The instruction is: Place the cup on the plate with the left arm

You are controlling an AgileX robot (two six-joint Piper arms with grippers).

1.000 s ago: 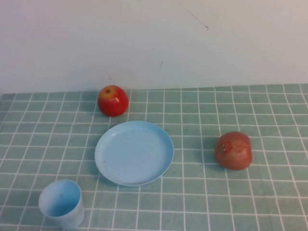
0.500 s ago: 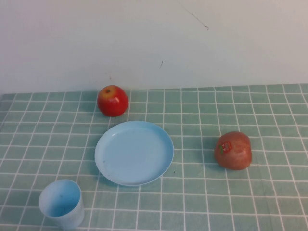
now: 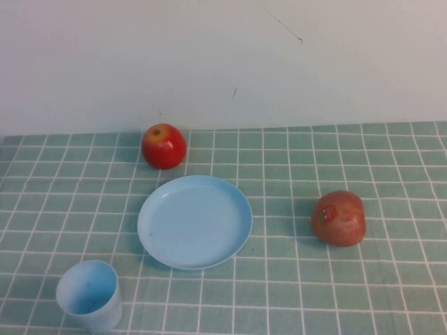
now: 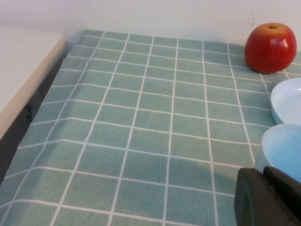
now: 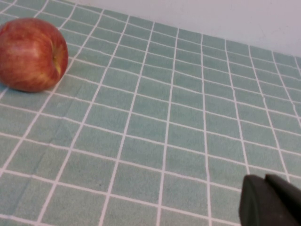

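Note:
The light blue cup [image 3: 89, 294] stands upright on the checked cloth at the front left, apart from the light blue plate [image 3: 194, 221] in the middle, which is bare. Neither arm shows in the high view. In the left wrist view my left gripper [image 4: 263, 173] is shut and empty, low over the cloth, with the cup [image 4: 282, 150] just beyond its tips and the plate's rim [image 4: 288, 101] behind that. In the right wrist view my right gripper [image 5: 265, 179] is shut and empty over bare cloth.
A shiny red apple [image 3: 164, 146] sits behind the plate near the wall. A duller red apple with a sticker [image 3: 339, 218] sits to the plate's right, also in the right wrist view [image 5: 30, 54]. A white ledge [image 4: 23, 61] borders the table's left edge.

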